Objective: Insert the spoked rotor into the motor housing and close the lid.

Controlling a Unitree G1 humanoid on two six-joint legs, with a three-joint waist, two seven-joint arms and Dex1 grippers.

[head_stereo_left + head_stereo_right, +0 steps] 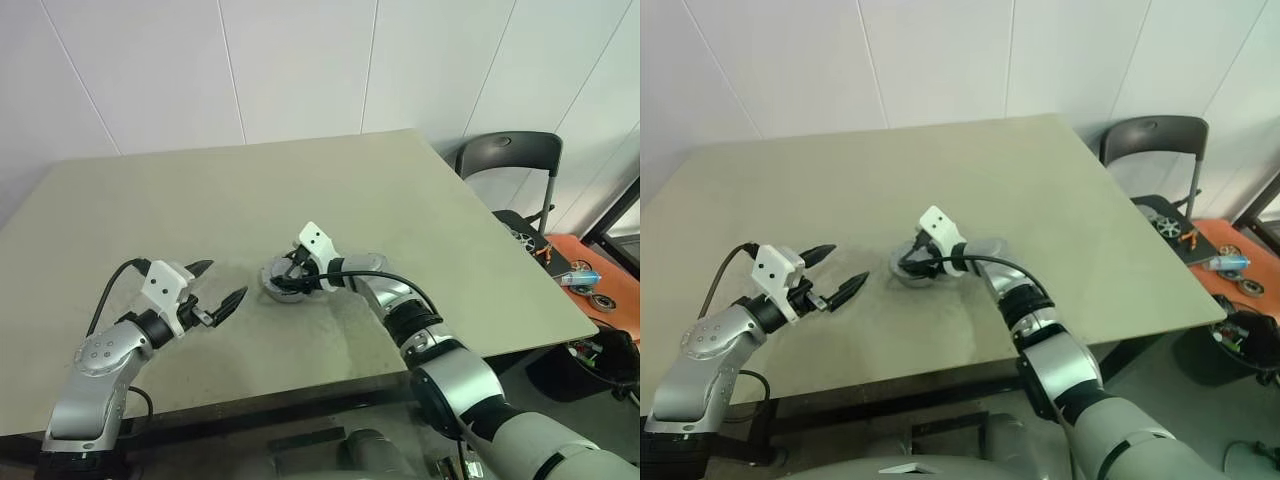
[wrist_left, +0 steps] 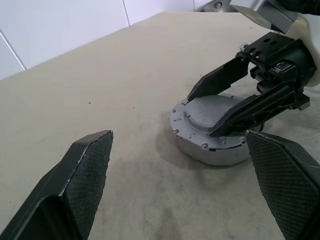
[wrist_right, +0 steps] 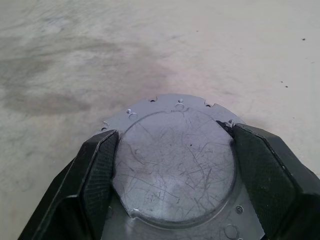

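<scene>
The lid (image 3: 175, 160), a scratched flat silver disc with a raised round centre, lies on top of the motor housing (image 2: 215, 152) in the middle of the table. My right gripper (image 1: 290, 275) reaches over it from the right, and its two black fingers (image 3: 100, 165) press against opposite sides of the raised centre. My left gripper (image 1: 225, 280) hovers open a short way to the left of the housing, pointing at it and holding nothing. The spoked rotor lies on the seat of the black chair.
The beige table (image 1: 200, 200) spreads wide around the housing. A black chair (image 1: 510, 155) stands past the table's right edge. Small parts and tools lie on an orange surface (image 1: 590, 275) further right. A white wall runs behind.
</scene>
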